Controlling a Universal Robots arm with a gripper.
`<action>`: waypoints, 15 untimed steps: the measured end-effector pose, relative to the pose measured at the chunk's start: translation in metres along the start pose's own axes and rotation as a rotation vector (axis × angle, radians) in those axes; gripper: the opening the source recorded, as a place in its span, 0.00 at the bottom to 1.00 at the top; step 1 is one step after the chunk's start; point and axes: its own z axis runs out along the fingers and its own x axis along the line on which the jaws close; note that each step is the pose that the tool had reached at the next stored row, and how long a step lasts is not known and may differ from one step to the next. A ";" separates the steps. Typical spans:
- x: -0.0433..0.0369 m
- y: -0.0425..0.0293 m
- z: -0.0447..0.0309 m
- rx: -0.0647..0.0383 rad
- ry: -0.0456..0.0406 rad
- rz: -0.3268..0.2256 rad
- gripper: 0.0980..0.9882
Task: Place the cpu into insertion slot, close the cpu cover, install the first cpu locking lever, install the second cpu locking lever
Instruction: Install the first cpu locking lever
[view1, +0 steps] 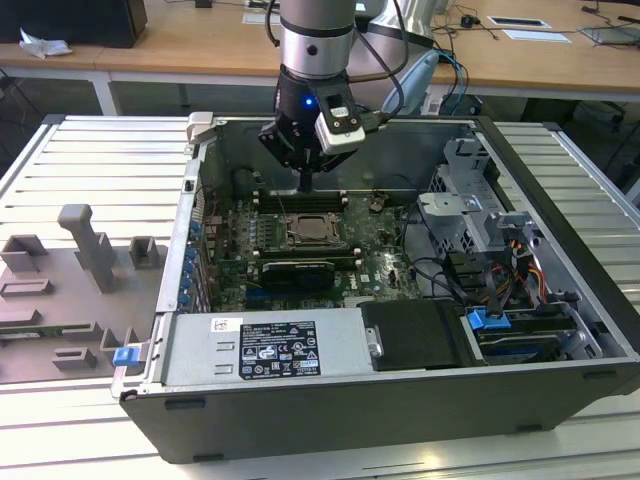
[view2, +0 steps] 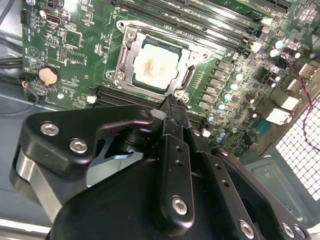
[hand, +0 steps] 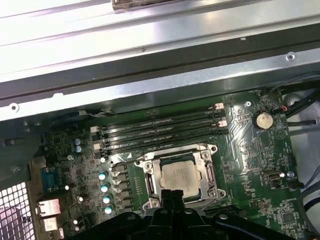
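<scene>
Pressed together, with nothing between its fingers, the gripper (view2: 171, 102) hangs a few centimetres above the motherboard (view1: 385, 245) inside the open computer case (view1: 330, 395), its tip clear of the socket, touching nothing. Just ahead of the fingertips in both wrist views lies the cpu (view2: 153, 66), flat in the insertion slot, its pale metal top with a brownish smear showing through the cut-out of the cpu cover (hand: 206, 172). That silver frame lies down flat around the chip, so I judge the first two steps done: chip seated, cover closed. The locking levers are harder to read; thin rods run along the sides of the frame, but whether either is hooked under its catch is not clear, so the lever work seems to be the part in hand. Beyond the socket from the gripper run the dark memory slots (hand: 160, 131), and further off sits a coin battery (hand: 263, 119).
</scene>
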 end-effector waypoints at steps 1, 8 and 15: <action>0.0000 0.0000 0.0000 0.000 0.0002 -0.005 0.01; 0.0000 0.0000 0.0000 0.000 0.0017 -0.047 0.01; 0.0000 0.0000 0.0000 0.001 0.0033 -0.093 0.01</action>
